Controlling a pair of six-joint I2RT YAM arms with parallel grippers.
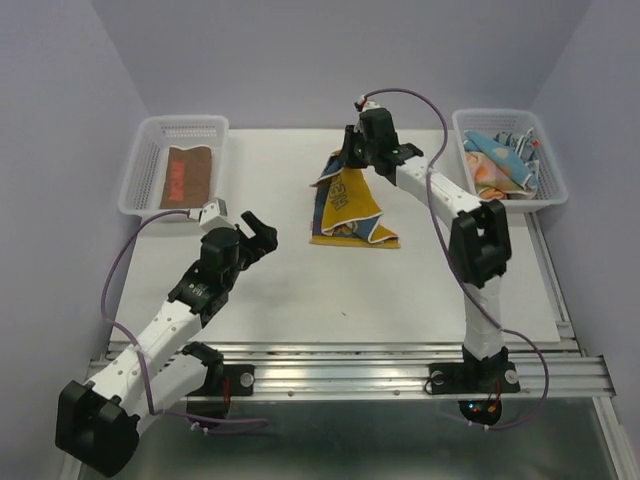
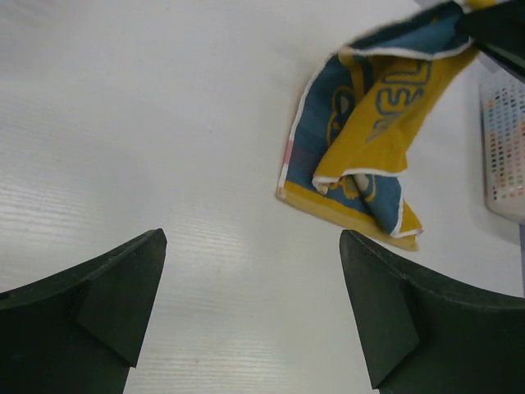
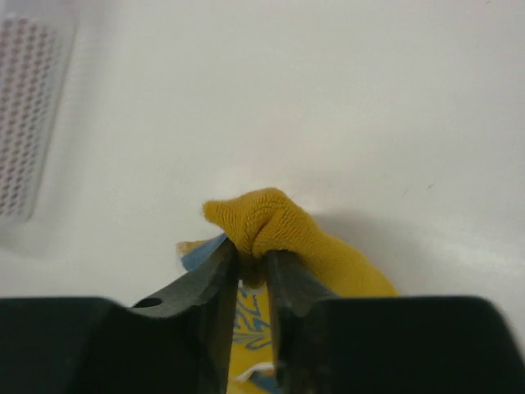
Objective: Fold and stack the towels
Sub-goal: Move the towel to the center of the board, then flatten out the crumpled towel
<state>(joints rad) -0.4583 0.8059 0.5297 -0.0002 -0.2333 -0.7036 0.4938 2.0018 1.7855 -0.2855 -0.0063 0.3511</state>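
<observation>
right fingers nearly closed, pinching yellow-blue towel corner above mid-worktop | left fingers spread wide, empty | towel hangs ahead-right of them; we judge left arm nearer its lower edge

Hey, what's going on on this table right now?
The right gripper pinches a bunched edge of a yellow and blue cloth towel in its jaws, holding it partly lifted off the white table. The left gripper hovers nearby, jaws open and empty. A brown cloth towel lies in the left white mesh basket; several crumpled colourful towels sit in the right white mesh basket.
</observation>
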